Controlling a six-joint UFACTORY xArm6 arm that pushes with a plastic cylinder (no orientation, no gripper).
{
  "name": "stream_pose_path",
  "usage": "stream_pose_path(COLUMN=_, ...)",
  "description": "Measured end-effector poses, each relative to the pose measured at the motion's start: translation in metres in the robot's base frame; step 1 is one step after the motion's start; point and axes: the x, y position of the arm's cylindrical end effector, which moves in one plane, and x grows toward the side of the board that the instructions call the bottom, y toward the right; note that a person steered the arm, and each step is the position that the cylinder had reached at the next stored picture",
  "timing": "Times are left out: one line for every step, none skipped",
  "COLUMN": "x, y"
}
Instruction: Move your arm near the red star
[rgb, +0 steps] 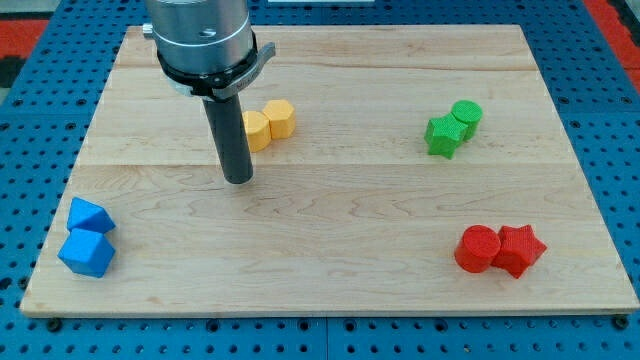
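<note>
Blue blocks (88, 240) lower left, red star (520, 250) lower right; my tip (238, 180), holding nothing, partly hides yellow blocks (268, 124).

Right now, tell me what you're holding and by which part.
Nothing is held. My tip rests on bare board just left of the yellow blocks, touching none, far from the red star.

Arm (200, 35) enters from view's top-left; dark rod upright, my tip (238, 181) down on board.
</note>
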Motion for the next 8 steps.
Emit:
stream_pose_path(x=0.000, y=0.000)
stream_pose_path(x=-0.002, y=-0.001)
stream_pose_path(x=-0.024, y=0.036)
stream_pose_path(x=-0.041, y=0.078)
stream_pose_path(x=-0.042, y=0.094)
stream_pose_path(x=-0.042, y=0.099)
stream_pose_path(x=-0.042, y=0.103)
stream_pose_path(x=-0.042, y=0.110)
